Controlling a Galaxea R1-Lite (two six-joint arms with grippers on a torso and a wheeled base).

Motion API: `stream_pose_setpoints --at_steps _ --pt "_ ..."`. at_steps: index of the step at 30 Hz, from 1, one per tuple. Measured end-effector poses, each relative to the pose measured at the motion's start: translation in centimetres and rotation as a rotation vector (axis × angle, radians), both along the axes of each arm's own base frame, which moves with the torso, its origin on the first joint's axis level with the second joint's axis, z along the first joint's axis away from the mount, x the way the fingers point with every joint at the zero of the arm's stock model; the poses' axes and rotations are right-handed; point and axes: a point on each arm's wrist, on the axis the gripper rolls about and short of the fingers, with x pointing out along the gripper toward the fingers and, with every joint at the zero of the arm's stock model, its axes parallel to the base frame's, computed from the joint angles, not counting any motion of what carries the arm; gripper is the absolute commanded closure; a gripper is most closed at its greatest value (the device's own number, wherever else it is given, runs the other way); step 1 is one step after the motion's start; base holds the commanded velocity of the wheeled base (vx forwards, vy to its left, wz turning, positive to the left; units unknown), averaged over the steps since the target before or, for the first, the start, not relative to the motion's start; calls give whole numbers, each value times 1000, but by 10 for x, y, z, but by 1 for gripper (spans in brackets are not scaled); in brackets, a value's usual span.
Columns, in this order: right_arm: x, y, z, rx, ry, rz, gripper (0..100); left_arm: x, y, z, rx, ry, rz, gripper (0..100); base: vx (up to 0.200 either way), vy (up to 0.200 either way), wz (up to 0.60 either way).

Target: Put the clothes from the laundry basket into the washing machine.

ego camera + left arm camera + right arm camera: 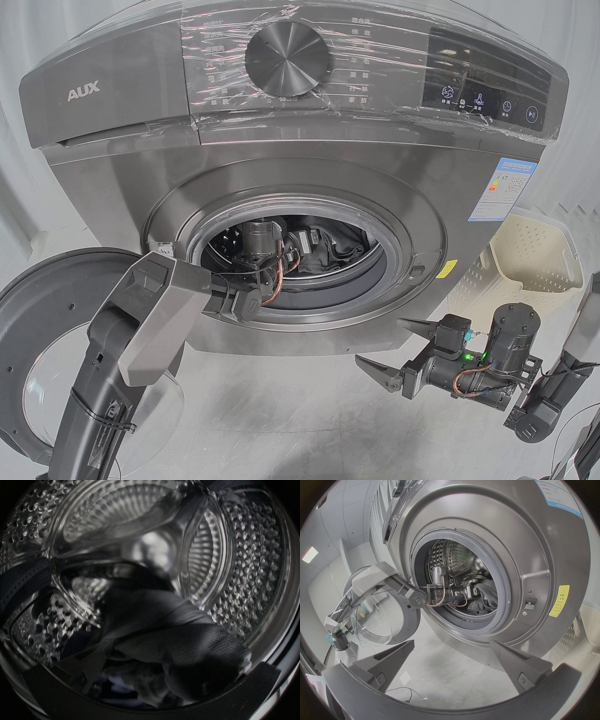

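Clothes (340,247) (187,642) first: look of them?

Dark, near black, crumpled into one soft bundle. Fine mesh weave on the fold closest to the left wrist camera, smoother cloth behind it, and a paler grey piece tucked beneath.

And where?

Inside the drum (250,558) of the washing machine (125,187). Just right of centre in the head view, low in the round opening, lying against the grey door seal (350,289).

Long axis?

Roughly level across the head view, from the middle of the opening out toward its right side. Right-hand end bunched up in folds near the seal. Hard to say more with so much creasing.

Left pincer (310,242)?

Reached in through the opening, at the left end of the bundle, touching it or just beside it. Open or closed: open, though dark and partly hidden by cloth.

Right pincer (381,345) (450,643)?

Lower right of the head view, outside the machine, well apart from the clothes, hanging above the pale floor (281,412). Spread wide, gripping nothing. Pointed toward the left of the frame.

Anything else?

Door (56,312) swung open at lower left. Cream laundry basket (537,256) at the right edge, just beside the machine, with perforated walls.
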Motion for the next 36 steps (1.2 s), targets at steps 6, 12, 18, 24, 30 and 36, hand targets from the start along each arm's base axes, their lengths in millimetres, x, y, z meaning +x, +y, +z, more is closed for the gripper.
stream_pose_setpoints --at_steps 6,12,18,24,30,36 --pt "0 0 0 0 0 -1 0 -35 2 2 96 191 -54 0 0 0 0" --pt "1 -1 0 1 -2 -4 0 -77 8 8 188 299 -137 0 0 0 0" --pt "1 -1 0 1 -2 -5 0 -107 3 28 189 280 -236 0 0 0 0" --pt "1 -2 0 0 -2 -7 0 -104 -9 47 128 165 -264 0 0 0 0" --pt "1 -2 0 0 -1 -7 0 -80 -16 41 87 81 -238 0 0 0 0" --pt "1 -2 0 0 -1 -8 0 -55 -14 16 90 86 -202 0 0 0 0"
